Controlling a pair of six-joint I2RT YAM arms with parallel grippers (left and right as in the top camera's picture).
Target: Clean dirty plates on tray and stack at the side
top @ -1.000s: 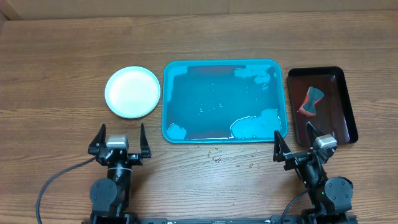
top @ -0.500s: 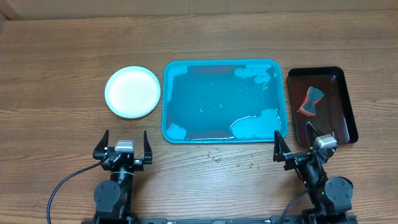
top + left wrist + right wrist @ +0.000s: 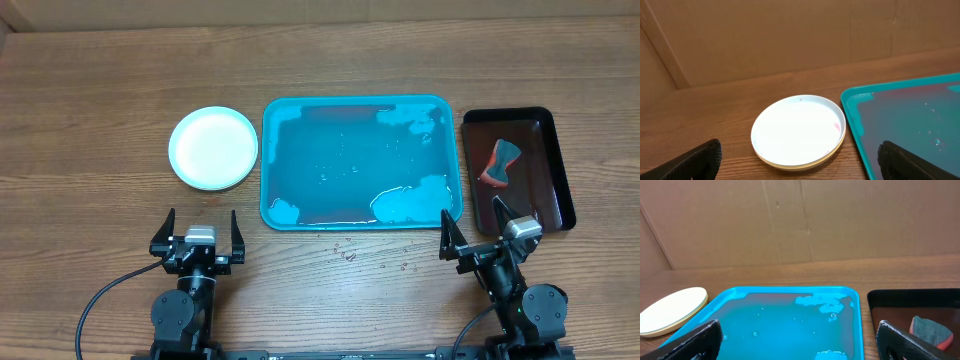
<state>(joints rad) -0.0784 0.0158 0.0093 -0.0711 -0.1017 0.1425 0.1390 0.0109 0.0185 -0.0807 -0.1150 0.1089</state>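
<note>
Round whitish plastic plates (image 3: 213,148), count hidden in their stack, lie beside the teal rectangular tray (image 3: 268,200); my left claw (image 3: 200,216) and right claw (image 3: 470,212) gape.

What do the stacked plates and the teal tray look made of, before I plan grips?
Plates: probably plastic, smooth, low sheen; thin even rims, flat uniform colour. Teal tray: probably moulded plastic, glossy; rounded corners, single solid colour, water lying in sheets on it.
</note>
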